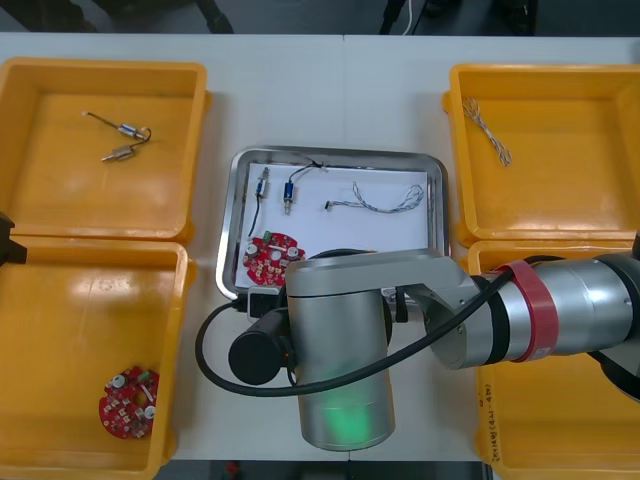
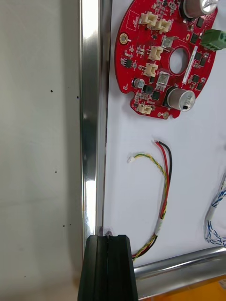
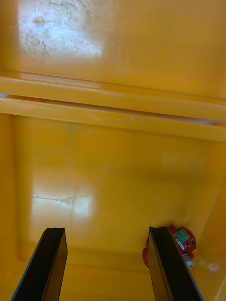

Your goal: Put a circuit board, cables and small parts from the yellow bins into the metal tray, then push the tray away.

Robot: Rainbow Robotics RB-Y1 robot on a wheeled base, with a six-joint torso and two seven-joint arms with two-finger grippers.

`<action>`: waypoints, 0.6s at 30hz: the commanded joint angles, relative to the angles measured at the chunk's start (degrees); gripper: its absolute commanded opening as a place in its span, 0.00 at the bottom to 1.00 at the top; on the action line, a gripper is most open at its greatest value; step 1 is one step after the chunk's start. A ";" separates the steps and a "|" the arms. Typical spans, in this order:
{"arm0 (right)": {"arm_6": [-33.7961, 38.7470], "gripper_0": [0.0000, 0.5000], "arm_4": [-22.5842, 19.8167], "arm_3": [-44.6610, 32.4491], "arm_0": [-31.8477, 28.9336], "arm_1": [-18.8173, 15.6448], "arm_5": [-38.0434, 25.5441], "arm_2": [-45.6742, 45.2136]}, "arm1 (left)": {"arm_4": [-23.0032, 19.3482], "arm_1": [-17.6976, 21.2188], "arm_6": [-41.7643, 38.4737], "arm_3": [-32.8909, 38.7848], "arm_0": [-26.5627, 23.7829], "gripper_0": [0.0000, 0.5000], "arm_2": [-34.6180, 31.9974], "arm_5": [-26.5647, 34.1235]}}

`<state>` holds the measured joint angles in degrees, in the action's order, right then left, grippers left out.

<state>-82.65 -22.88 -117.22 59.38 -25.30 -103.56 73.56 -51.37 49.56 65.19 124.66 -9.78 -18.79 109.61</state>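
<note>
**Right fingers closed at the tray's rim, left fingers wide over a bin**

From above, the right arm (image 1: pixel 400 320) lies across the near edge of the tray (image 1: pixel 338 153), hiding that edge. The tray sits between the yellow bins (image 1: pixel 100 70). On its white inside lie a red circuit board (image 1: pixel 272 255), partly under the arm, two small metal parts (image 1: pixel 289 192) and a blue and white cable (image 1: pixel 385 200). A second board (image 1: pixel 130 400) lies in the left near bin.

The right wrist view shows the right gripper (image 2: pixel 108 237) with its fingers pressed together, nothing between them, at the tray's rim near a corner. Beyond the fingers lies a red and yellow cable (image 2: pixel 164 188). The circuit board's connectors are plain here, though its far side is cut off.

In the left wrist view the left gripper (image 3: pixel 106 230) hangs spread wide and empty over a bin floor. The second board peeks out beside one finger, mostly hidden behind it.
</note>
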 commanded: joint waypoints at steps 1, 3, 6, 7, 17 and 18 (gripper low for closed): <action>-1.55 0.68 -0.50 -2.75 0.38 -0.71 -0.68 -2.11 | 0.57 -0.61 4.07 1.63 0.99 1.00 -1.78 0.39; -1.29 1.00 -0.41 -2.75 0.21 -0.71 -0.76 -2.02 | 0.57 -0.61 4.07 1.63 0.99 1.00 -1.78 0.39; -1.20 1.00 -0.50 -2.93 0.03 -0.62 -0.76 -2.02 | 0.57 -0.61 4.07 1.63 0.99 1.00 -1.78 0.39; -1.20 1.00 -0.41 -3.10 0.03 -0.62 -0.76 -2.02 | 0.57 -0.61 4.07 1.63 0.99 1.00 -1.78 0.39; -1.20 1.00 -0.32 -3.10 0.03 -0.45 -0.68 -2.02 | 0.57 -0.61 4.07 1.63 0.99 1.00 -1.78 0.39; -1.38 1.00 -0.32 -3.01 -0.06 -0.45 -0.68 -2.02 | 0.57 -0.61 4.07 1.63 0.99 1.00 -1.78 0.39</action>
<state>-82.65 -22.92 -118.34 59.36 -25.31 -103.83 73.11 -51.37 49.56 65.19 124.67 -9.78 -18.79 109.61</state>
